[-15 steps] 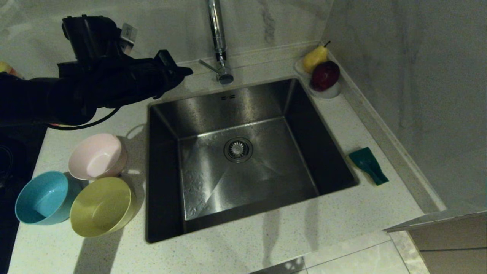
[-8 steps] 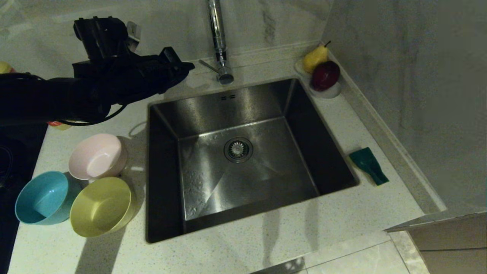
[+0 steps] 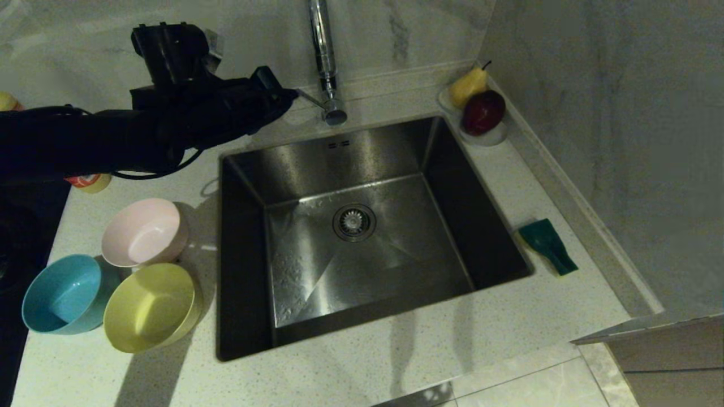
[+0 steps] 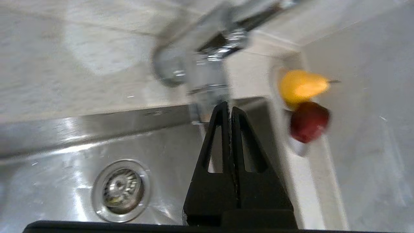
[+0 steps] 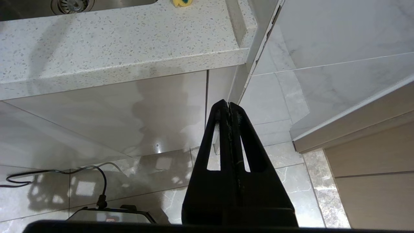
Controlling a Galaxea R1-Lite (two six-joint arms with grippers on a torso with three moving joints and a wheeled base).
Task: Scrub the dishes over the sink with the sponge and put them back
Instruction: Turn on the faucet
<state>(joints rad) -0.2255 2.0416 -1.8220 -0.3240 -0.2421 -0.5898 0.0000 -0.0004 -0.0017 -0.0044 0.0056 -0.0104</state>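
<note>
Three bowls sit clustered on our left side of the counter [image 3: 350, 373], well clear of the sink's [image 3: 243, 237] left rim: the pink bowl [image 3: 144, 232] farthest back, the blue bowl [image 3: 68, 294] at the counter's left edge by a dark surface, and the yellow bowl [image 3: 151, 308] nearest us, touching or almost touching the other two. Between them and the basin runs a bare strip of stone, and a wider band lies open along the near edge. On the right, the sponge [image 3: 547, 246] lies green face up on the narrow ledge between the sink's right rim and the raised wall kerb, apart from both. At the far right corner a clear dish [image 3: 491, 135] holds a pear [image 3: 468, 85] and a dark red fruit [image 3: 483, 112]. Our left arm reaches level across the far left corner of the counter, above the sink's back rim, with the left gripper [image 4: 229, 108] pressed fully closed and empty, its tip just beside the tap's [image 3: 325, 62] side lever; we cannot tell whether it touches. A yellow bottle [image 3: 90, 182] peeks out under that arm. Our right gripper [image 5: 229, 106] hangs above counter level just beyond the near edge, jaws together, holding nothing.
</note>
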